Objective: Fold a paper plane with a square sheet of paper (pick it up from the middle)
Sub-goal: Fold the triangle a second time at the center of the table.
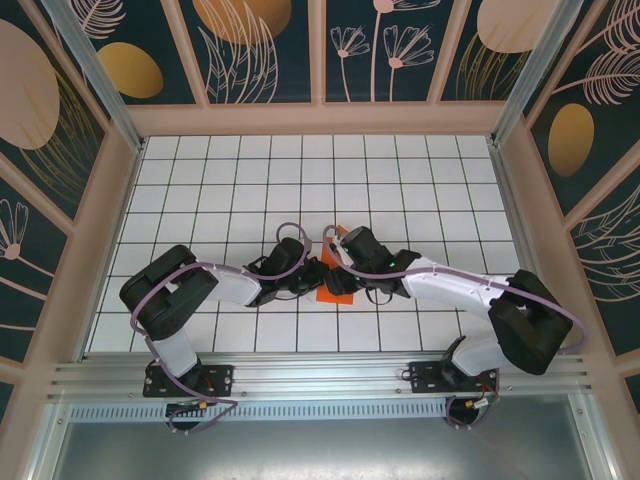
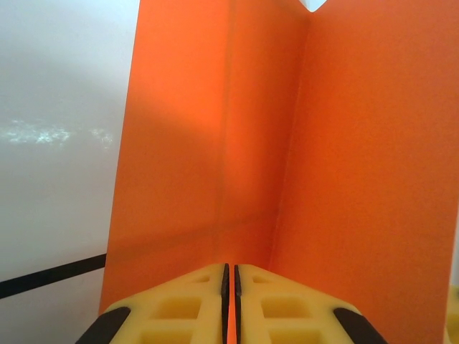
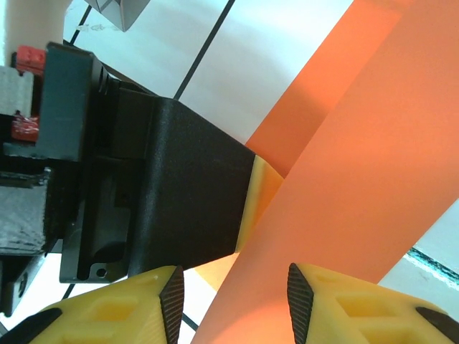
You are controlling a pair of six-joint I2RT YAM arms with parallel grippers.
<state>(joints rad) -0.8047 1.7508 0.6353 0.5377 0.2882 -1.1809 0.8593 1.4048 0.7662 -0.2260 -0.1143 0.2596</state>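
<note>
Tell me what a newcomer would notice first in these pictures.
The thin bright orange sheet of paper jumps out, creased, at the middle of the white gridded table. In the left wrist view the left claw is nearly shut at its fold. In the right wrist view the right claw stands open, with the paper passing between its yellow fingers.

No lettering to read anywhere right now. The square sheet of paper (image 2: 215, 143) is plain orange, the white grid tiles (image 1: 250, 170) carry only black lines, and the wall panels (image 1: 260, 50) along the top show leaf and flower patterns.
</note>
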